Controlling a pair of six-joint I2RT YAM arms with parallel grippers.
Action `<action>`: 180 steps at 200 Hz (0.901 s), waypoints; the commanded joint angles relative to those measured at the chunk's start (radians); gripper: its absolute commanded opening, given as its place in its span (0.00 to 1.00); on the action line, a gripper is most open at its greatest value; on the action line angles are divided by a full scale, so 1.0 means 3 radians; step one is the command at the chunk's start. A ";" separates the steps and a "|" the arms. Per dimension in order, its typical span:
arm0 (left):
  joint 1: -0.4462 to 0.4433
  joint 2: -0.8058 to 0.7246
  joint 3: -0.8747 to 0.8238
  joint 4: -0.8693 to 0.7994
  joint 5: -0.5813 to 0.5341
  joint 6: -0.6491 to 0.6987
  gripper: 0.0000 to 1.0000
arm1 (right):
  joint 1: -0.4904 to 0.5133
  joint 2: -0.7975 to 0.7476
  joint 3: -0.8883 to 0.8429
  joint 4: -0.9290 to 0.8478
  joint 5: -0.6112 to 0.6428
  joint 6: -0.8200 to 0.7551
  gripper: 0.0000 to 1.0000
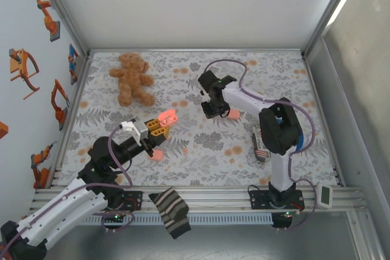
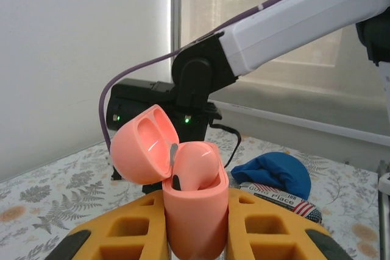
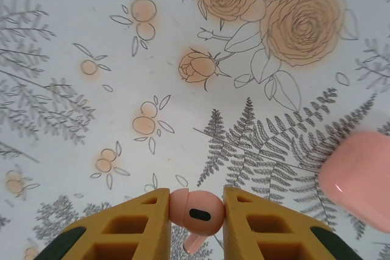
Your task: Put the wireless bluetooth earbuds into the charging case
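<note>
My left gripper [image 1: 157, 127] is shut on an open pink charging case [image 1: 166, 117], held upright above the cloth. In the left wrist view the case [image 2: 196, 214] sits between the yellow fingers [image 2: 122, 229] with its lid [image 2: 141, 145] tipped back to the left. One earbud [image 2: 198, 162] rests in it. My right gripper [image 1: 213, 111] hovers over the middle of the cloth. In the right wrist view it is shut on a salmon-pink earbud [image 3: 198, 210], stem pointing down, between the yellow fingers [image 3: 256, 223].
A closed pink case [image 3: 359, 181] lies on the floral cloth just right of my right gripper, and another [image 1: 157, 155] lies under my left arm. A teddy bear [image 1: 131, 78] sits at the back left. A blue pouch [image 2: 274, 175] and a printed pack [image 1: 261, 145] lie at the right. A striped sock [image 1: 170, 212] hangs over the front rail.
</note>
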 commanded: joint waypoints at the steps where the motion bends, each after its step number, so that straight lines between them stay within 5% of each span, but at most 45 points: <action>1: -0.0012 0.0055 -0.0044 0.0208 -0.0028 -0.0048 0.00 | 0.0046 -0.0426 -0.0094 0.0101 0.0113 0.0065 0.24; 180: -0.0042 0.1635 0.0438 0.1371 -0.0023 -0.0748 0.00 | 0.0640 -0.2384 -0.0623 0.1357 0.0442 -0.0049 0.23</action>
